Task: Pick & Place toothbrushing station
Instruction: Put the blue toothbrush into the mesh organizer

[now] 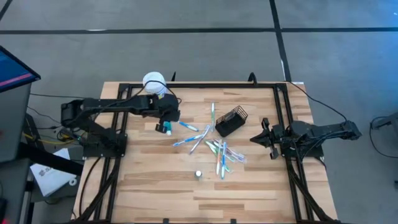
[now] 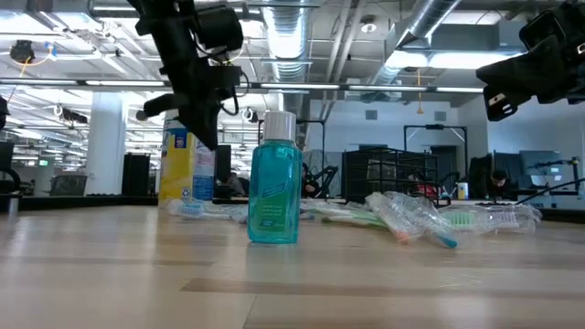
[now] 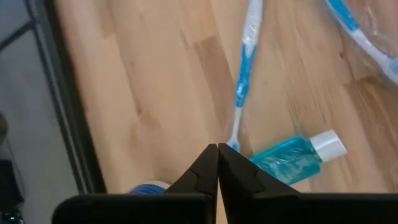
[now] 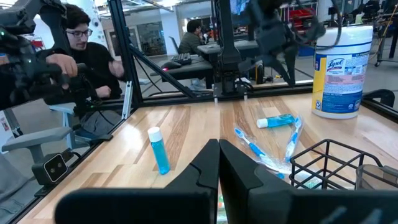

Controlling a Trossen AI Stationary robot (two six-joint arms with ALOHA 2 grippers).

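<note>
The black wire-mesh holder (image 1: 231, 121) stands at the table's middle. Slim white, blue and green toothbrushes (image 1: 219, 152) lie loose around it, some in clear wrap, one blue-white (image 3: 244, 74). A small teal tube with a white cap (image 3: 292, 158) lies on its side at the left. A second one (image 1: 198, 175) stands upright near the front edge. My left gripper (image 1: 169, 118) hangs shut above the table beside the lying tube, fingers (image 3: 217, 152) pointing down, with nothing between them. My right gripper (image 1: 255, 138) waits shut at the right, level.
A white-lidded yellow-and-blue jar (image 1: 154, 82) stands at the far left, close behind my left arm. A black frame rail (image 1: 199, 87) runs around the table. A person (image 4: 81, 50) sits beyond the table's left side. Bare wood lies toward the near edge.
</note>
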